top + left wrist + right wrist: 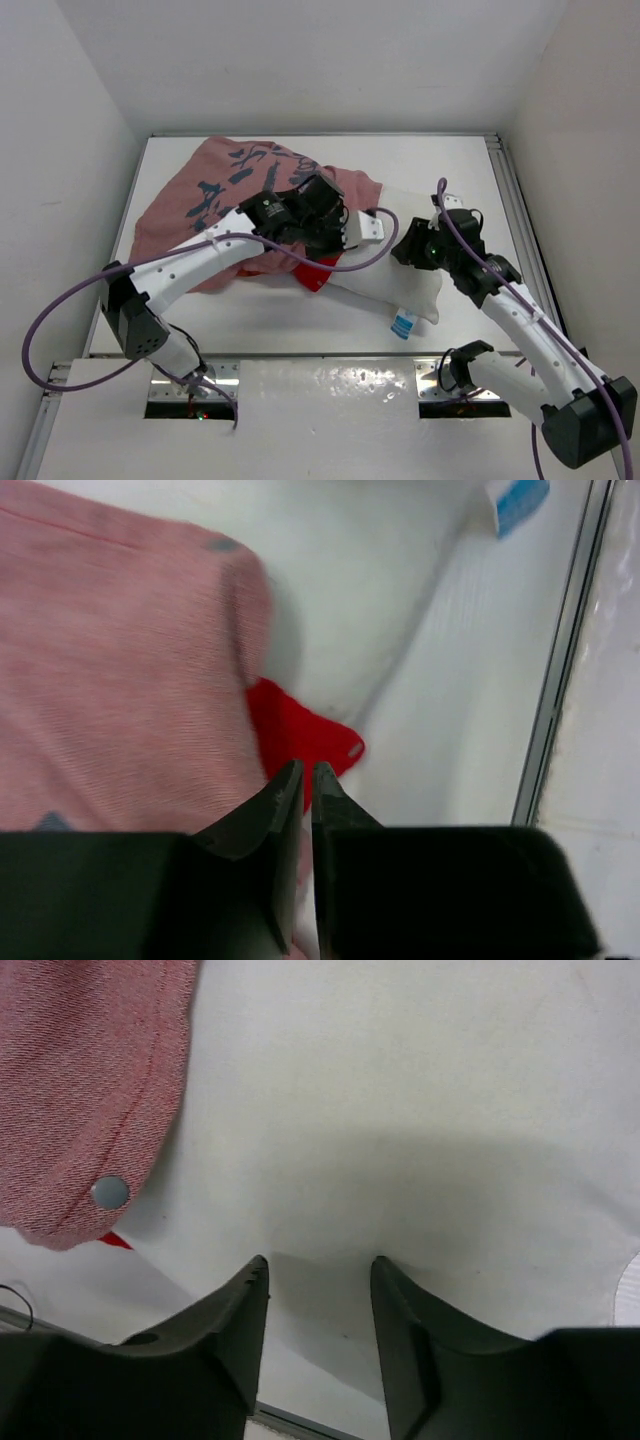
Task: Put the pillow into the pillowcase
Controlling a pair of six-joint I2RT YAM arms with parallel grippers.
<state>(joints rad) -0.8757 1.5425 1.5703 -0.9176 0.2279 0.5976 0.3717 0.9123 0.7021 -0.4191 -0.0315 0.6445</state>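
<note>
Pillow (405, 280) lies on the worktop (280, 320) toward the right. Its left part is under the mouth of the pillowcase (210, 190) and its right end is bare and white. The pillowcase is spread toward the far left corner, pinkish, with dark print showing.

The left tool (305, 778) is closed down to a thin slit. A bright red corner of the pillowcase (300, 730) shows beyond that slit, but the tool is above the fabric and holds nothing. From above, the left tool (330, 245) sits at the join where cover and pillow meet.

The right tool (320, 1270) has its fingers (250, 1300) apart. Only white pillow (400, 1110) shows between them, and it grips nothing. The tips are right at the fabric, but whether they press into it cannot be told. From above, the right tool (420, 250) is over the pillow's bare end.

The pillow looks plump and smooth, with a blue-and-white tag (403, 325) at its near edge. In the left wrist view the tag (520, 500) is cut off by the top border. The right wrist view shows the pillowcase hem (90, 1090) draped over the pillow's upper left, with a small grey snap (110, 1192) on it.

The left arm hides how far the pillow reaches inside, but the cover's printed side is in sight.
</note>
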